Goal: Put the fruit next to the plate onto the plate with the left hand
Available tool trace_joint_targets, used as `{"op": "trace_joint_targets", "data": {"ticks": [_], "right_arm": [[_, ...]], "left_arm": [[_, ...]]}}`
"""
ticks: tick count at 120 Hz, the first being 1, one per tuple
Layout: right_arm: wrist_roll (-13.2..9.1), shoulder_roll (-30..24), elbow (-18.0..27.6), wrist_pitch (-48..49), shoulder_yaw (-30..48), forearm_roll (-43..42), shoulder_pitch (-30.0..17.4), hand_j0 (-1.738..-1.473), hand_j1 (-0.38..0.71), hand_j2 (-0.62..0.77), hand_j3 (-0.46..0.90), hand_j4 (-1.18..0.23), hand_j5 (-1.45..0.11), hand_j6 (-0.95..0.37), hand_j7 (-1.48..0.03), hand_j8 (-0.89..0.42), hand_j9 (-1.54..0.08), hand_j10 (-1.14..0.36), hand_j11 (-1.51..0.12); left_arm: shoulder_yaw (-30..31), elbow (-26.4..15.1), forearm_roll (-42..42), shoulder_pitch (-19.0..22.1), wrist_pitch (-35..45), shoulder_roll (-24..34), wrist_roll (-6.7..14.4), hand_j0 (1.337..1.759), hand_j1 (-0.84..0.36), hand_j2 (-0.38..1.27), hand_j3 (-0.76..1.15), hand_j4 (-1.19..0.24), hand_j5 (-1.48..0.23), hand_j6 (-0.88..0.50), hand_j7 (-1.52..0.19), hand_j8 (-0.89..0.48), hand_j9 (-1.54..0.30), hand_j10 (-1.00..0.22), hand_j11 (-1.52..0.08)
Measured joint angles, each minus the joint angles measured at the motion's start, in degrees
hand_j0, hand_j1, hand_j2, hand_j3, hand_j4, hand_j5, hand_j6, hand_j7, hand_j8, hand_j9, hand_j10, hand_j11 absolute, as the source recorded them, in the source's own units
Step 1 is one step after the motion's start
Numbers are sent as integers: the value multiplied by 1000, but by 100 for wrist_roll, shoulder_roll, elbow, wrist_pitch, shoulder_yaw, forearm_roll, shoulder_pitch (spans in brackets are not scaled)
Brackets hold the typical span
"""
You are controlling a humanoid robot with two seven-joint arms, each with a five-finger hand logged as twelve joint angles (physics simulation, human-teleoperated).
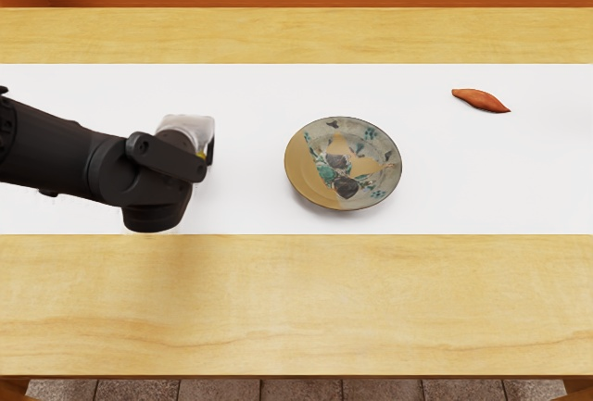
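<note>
- The left arm (56, 156) comes in from the left edge of the frame, and the left hand (183, 137) sits at centre left over the white runner (250, 95) that crosses the worktop (296, 299).
- The wrist hides most of the hand, so it cannot be told whether the fingers are spread, curled or holding something.
- A small yellow patch (202, 154) shows at the hand's right edge. It may be a thing under or in the hand, but it is too small to name.
- The plate (293, 158) lies right of centre on the runner, apart from the hand. Only its painted pattern shows inside, and no fruit rests on it.
- A tapered orange-red piece (480, 99) lies on the runner in the upper right of the frame, well apart from the plate and on the far side from the hand.
- The right arm is out of view.
- Judged from this, the step in hand is the pick-up, or the start of the carry if the yellow patch is the fruit already grasped.
- If so, the next move calls for a level carry rightward to above the plate's middle, then a low release so that nothing rolls off.
- If the orange-red piece is the fruit, the hand needs a long reach across the plate without brushing its rim.
</note>
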Motion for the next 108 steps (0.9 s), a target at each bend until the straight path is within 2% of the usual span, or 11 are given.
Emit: {"op": "trace_joint_targets", "data": {"ticks": [15,23,57,108], "right_arm": [[0,0,0,0,0,0,0,-1658,-318,-5,0,-26,-34,-26,-34,-26,-34,-26,-34],[0,0,0,0,-1,0,0,-1658,-318,-5,0,-26,-34,-26,-34,-26,-34,-26,-34],[0,0,0,0,1,0,0,-1658,-318,-5,0,-26,-34,-26,-34,-26,-34,-26,-34],[0,0,0,0,0,-1,0,-1658,-318,-5,0,-26,-34,-26,-34,-26,-34,-26,-34]], "left_arm": [[-61,14,-9,-166,0,0,1,1651,-293,450,0,-809,-1125,-371,-1105,-366,-1118,-714,-1128],[-138,18,-11,-266,1,0,2,1651,-281,397,0,-809,-1123,-380,-1102,-382,-1114,-723,-1123],[-765,27,-54,-592,-213,0,4,1653,-255,380,0,-795,-1135,-395,-1093,-398,-1106,-744,-1108],[-1823,272,-57,-631,-609,0,19,1655,-269,407,0,-781,-1157,-391,-1092,-396,-1089,-777,-1096]]}}
